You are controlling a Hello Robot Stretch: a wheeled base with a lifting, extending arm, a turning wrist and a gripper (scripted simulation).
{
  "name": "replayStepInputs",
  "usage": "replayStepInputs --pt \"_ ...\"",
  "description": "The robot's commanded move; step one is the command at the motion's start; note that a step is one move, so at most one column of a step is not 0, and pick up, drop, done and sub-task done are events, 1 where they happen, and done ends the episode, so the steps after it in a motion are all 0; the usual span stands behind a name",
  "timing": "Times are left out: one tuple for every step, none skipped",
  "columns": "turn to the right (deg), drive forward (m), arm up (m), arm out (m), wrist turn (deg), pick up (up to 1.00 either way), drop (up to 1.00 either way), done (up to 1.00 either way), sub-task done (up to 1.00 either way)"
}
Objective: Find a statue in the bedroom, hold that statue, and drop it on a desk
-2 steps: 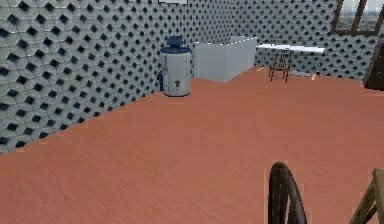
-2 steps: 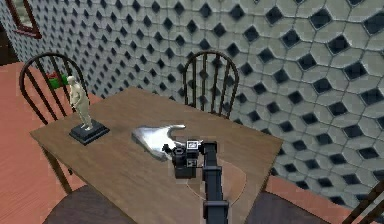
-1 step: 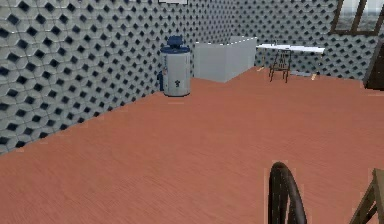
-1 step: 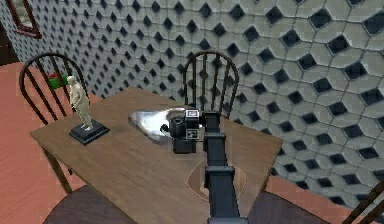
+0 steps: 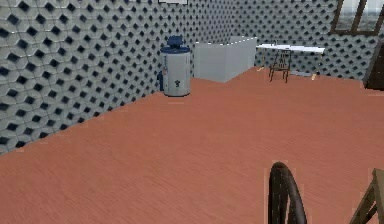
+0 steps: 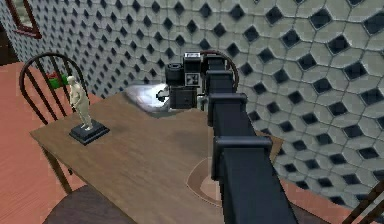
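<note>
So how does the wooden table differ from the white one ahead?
The wooden table is brown and bears a pale statue; the white table looks thin-topped. A round-backed chair stands at the wooden table, a dark stool at the white table. Both stand by the patterned wall.

Dark square arm bar (image 6: 240,150), two small white squares (image 6: 214,66) with black marks, dark blocky jaws
</note>
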Motion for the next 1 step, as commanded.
replayStepInputs --pt "0.0 0.00 0.00 0.00 -45.0 0.00 0.00 0.00 0.00"
